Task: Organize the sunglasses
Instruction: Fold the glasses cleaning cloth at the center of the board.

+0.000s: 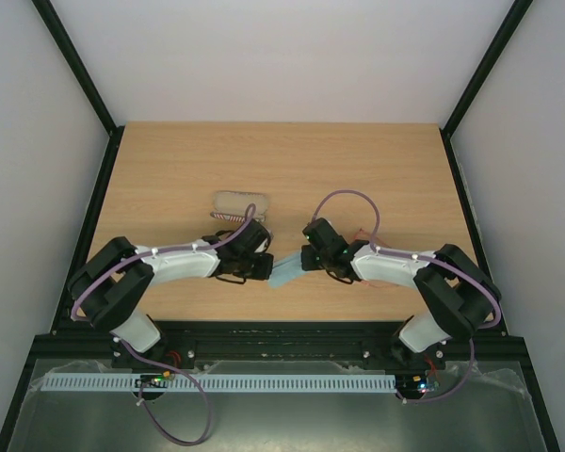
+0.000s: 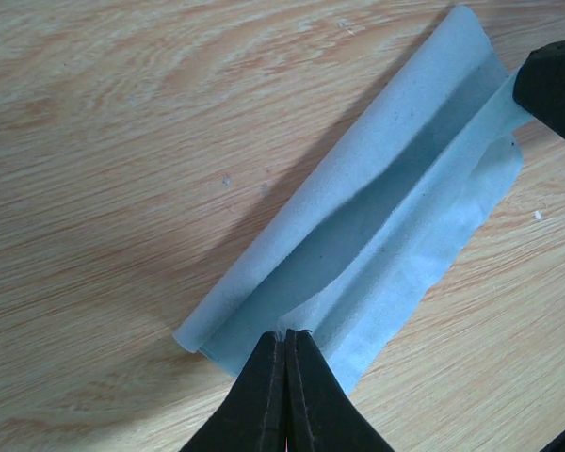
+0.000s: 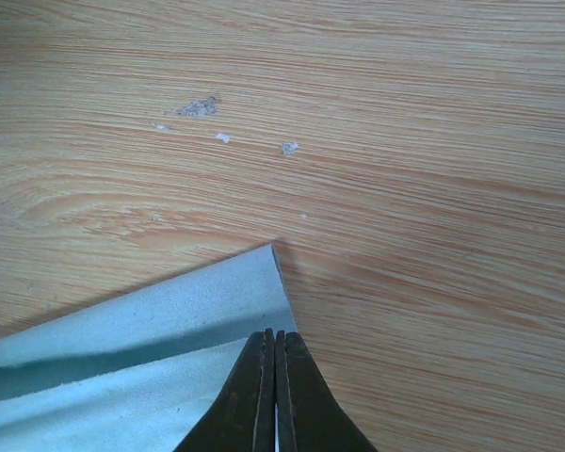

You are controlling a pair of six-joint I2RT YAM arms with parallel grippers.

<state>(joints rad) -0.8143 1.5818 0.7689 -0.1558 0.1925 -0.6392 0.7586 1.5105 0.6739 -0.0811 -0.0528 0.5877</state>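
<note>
Sunglasses (image 1: 362, 234): only a thin red-orange sliver is seen on the counter (image 1: 169, 169), just behind the right arm and mostly hidden. The light blue cloth (image 2: 377, 217) is pinched at opposite ends, with the left end effector (image 2: 287, 341) and the right end effector (image 3: 275, 341) each pressed together on it. The case (image 1: 240, 204) is noted just beyond the left arm

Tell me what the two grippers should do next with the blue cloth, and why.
Probably lay the light blue cloth flat on the table and let go: it is already folded over, with the left gripper and right gripper shut on opposite ends.
</note>
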